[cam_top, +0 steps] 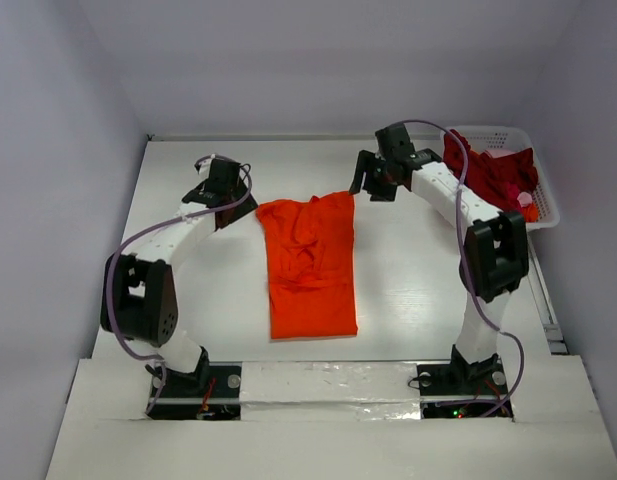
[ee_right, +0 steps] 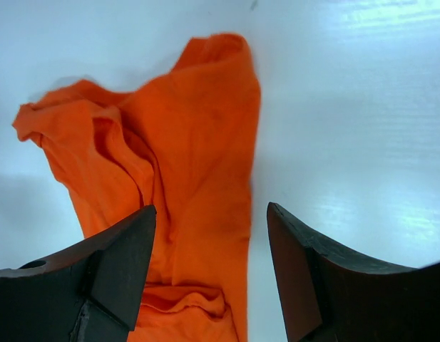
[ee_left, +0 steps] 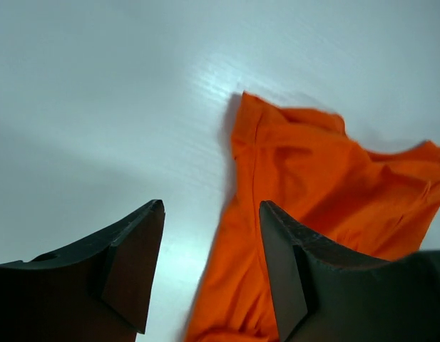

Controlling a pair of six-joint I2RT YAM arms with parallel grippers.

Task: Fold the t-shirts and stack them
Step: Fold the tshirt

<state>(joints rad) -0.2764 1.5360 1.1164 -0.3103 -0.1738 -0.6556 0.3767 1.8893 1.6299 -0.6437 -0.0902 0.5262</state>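
1. Jaws of the left pincer [ee_left: 212,214] stand apart with nothing between them, just off the far-left corner of the orange t-shirt [cam_top: 310,265].
2. That orange t-shirt lies mid-counter [cam_top: 408,290] as a long strip running near to far, smooth at the near end and rumpled at the far end.
3. Over its far-right corner hangs the right pincer [ee_right: 209,210], likewise gaping and empty.
4. At the far right the dark red t-shirt [cam_top: 488,175] sits heaped in the white basket [cam_top: 546,212].
5. Trouble I'd watch for:
   - A pinch that catches only the top layer would pull the fold apart.
   - Creases at the far end would get folded in and make a lumpy stack.
   - The right arm, close to the basket, could nudge it.
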